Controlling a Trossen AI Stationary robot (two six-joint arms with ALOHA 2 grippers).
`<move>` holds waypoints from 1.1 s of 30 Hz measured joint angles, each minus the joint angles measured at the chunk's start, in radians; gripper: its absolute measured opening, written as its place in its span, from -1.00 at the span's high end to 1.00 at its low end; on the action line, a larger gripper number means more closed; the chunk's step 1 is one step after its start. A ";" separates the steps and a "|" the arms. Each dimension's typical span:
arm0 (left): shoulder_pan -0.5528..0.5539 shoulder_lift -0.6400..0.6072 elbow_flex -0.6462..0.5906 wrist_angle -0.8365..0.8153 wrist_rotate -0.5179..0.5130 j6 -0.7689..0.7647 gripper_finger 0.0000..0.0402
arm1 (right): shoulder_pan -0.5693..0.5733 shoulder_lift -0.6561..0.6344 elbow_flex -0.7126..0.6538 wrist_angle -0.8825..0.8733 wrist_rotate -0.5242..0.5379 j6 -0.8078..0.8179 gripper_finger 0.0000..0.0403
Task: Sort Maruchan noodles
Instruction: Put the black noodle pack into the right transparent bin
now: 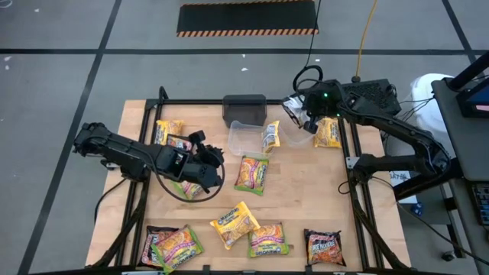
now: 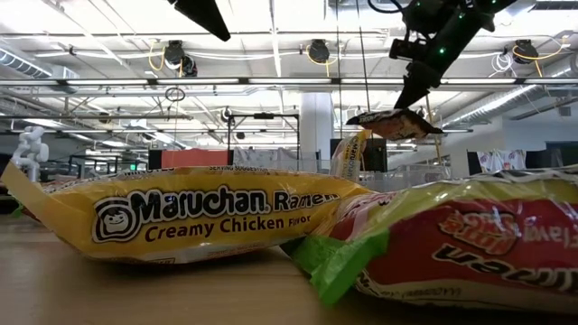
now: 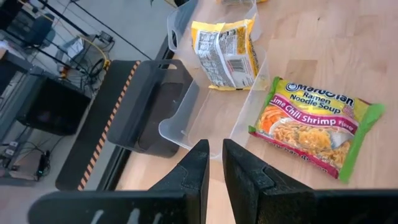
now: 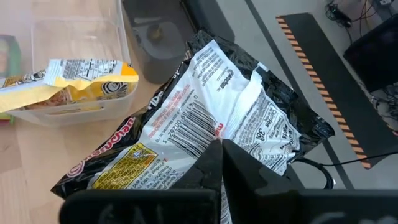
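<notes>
A: What is the right tool (image 4: 221,152) doing?
B: It is clenched on a dark packet (image 4: 205,118), black plastic with a barcode and white print on its back and red along one edge; it hangs above the far right of the surface (image 1: 306,191), lifted clear, as the low view shows it dangling from the fingers (image 2: 394,123).

A: And the left tool (image 3: 214,163)?
B: Over the left middle of the surface, holding nothing; its fingers stand slightly apart with a narrow gap between them.

A: Where are the other noodles?
B: A yellow packet (image 3: 225,53) stands tilted in the clear tub (image 1: 246,137) at the far middle, just in front of the dark grey box (image 1: 244,107); a green-edged Lime Chili Shrimp packet (image 1: 253,173) lies flat just near of the tub; another yellow packet (image 1: 328,132) lies at the far right, under the right arm; a yellow one (image 1: 168,131) lies at the far left.

A: And the near edge?
B: A yellow Creamy Chicken packet (image 1: 234,222) at the middle, green-edged packets on both sides of it (image 1: 266,241) (image 1: 177,244), and a dark one (image 1: 323,246) at the near right; all crinkly and flat.
</notes>
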 joint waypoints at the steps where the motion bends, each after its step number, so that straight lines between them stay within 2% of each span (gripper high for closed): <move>1: 0.001 0.000 0.000 0.001 0.000 0.000 0.73 | 0.000 0.000 0.000 0.000 0.000 0.000 1.00; 10: 0.045 0.000 0.000 0.023 0.000 0.001 0.73 | 0.000 0.000 0.000 0.000 -0.001 -0.011 1.00; 12: 0.062 0.000 0.000 0.037 -0.001 0.049 0.73 | 0.000 0.000 0.000 -0.001 -0.001 -0.012 1.00; 17: 0.119 0.019 0.000 0.147 0.000 0.322 0.73 | 0.001 0.000 0.000 0.000 -0.002 -0.018 1.00; 24: 0.235 0.090 0.000 0.403 -0.002 0.738 0.73 | 0.002 0.000 0.000 0.001 -0.002 -0.018 1.00; 33: 0.374 0.219 -0.001 0.614 0.106 1.036 0.73 | 0.035 -0.003 0.000 0.001 -0.005 -0.027 1.00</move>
